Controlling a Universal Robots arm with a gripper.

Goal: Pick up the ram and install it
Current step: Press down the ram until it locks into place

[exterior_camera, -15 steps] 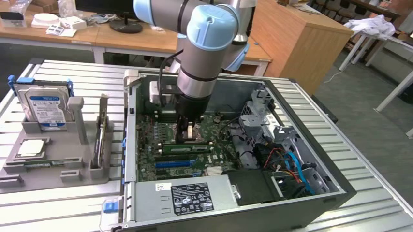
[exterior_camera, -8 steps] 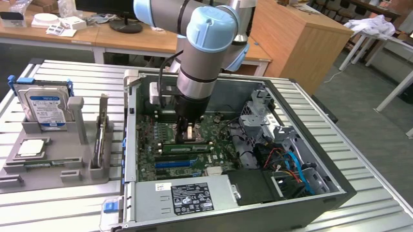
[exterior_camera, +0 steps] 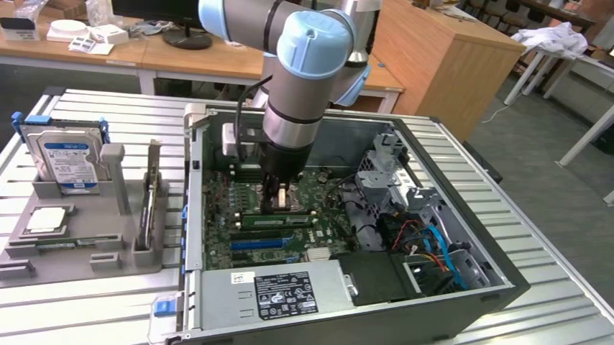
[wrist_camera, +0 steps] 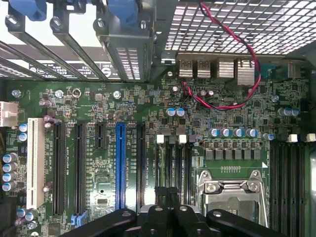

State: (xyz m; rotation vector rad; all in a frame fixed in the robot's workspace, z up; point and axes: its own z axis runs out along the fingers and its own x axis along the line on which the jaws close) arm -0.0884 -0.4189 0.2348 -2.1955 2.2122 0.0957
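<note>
While the gripper (exterior_camera: 278, 205) sits clenched, seemingly empty, over the board (exterior_camera: 336, 215), one ram (exterior_camera: 65, 246) stick lies well off toward the exterior view's left, lengthwise across the tray (exterior_camera: 96, 231).

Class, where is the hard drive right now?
On the exterior view's left, the hard drive stands in the grey holder, beside the open computer case.
</note>
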